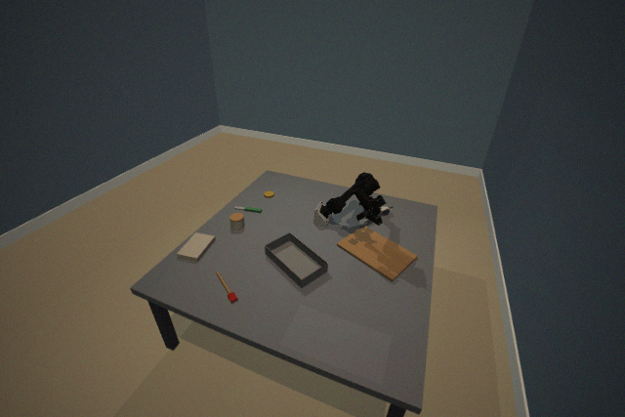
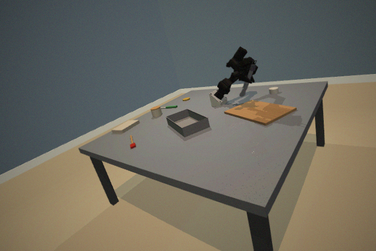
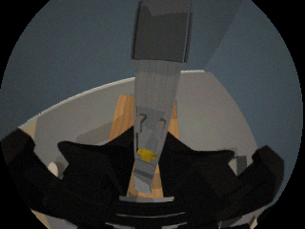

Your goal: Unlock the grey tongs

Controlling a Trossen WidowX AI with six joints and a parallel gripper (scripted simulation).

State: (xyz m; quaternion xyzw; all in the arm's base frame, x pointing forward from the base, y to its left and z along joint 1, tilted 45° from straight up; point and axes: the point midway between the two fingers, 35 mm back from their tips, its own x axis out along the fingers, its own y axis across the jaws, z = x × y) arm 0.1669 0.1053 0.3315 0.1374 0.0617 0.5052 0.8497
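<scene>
The gripper (image 1: 372, 216) (image 2: 252, 71) (image 3: 148, 125) is closed on the tongs (image 2: 244, 87) (image 3: 157, 91), holding them above the table (image 1: 353, 301) (image 2: 194, 157), right of centre in the exterior view. There they hang steeply, one end low; in the wrist view they run from top centre down between the fingers. I can't tell whether they are unlocked. The board (image 1: 378, 253) (image 2: 261, 111) (image 3: 123, 112) lies right of the tin (image 1: 314, 275) (image 2: 195, 127) in the top and exterior views. A white cup (image 2: 273, 90) stands upper right in the exterior view.
</scene>
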